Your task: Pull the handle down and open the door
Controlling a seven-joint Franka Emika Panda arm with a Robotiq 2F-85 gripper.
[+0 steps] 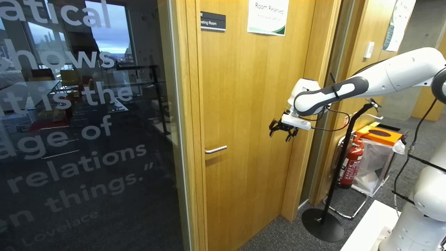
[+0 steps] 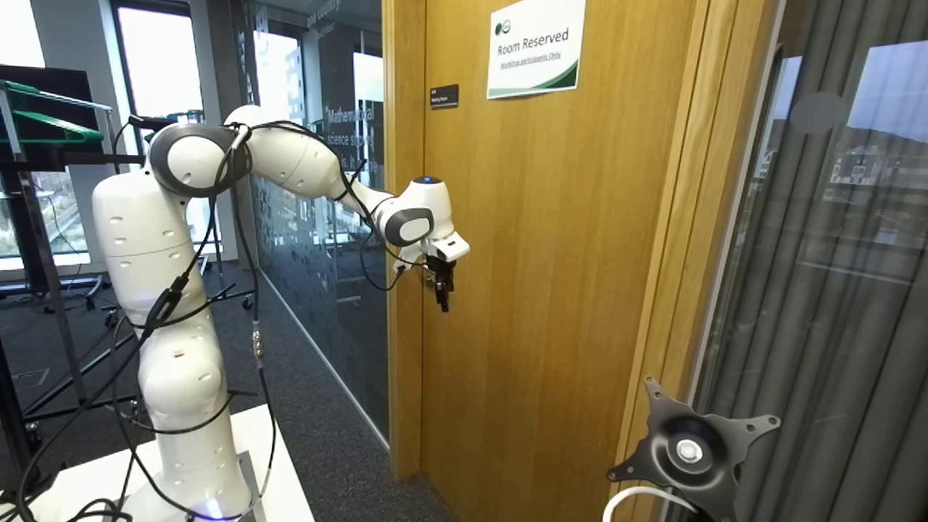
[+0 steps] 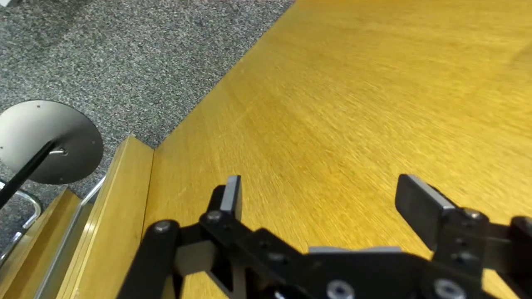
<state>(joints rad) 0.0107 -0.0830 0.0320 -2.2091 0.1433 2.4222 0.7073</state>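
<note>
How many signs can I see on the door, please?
2, both high on the door: a plaque and, to its right in both exterior views, a notice. The door's top is out of frame, so more may be hidden.

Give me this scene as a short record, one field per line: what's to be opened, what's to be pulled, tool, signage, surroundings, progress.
To open: honey-coloured wooden door, apparently shut
To pull: silver lever handle, roughly level, ungripped
Tool: black gripper, open and empty, pointing down in front of the door, apart from the handle
Signage: white notice reading Room Reserved; small dark plaque beside it
Surroundings: dark glass panel with white lettering; red fire extinguisher; orange-topped bin; black stand
Progress: handle not yet pulled, door not yet opened
</note>
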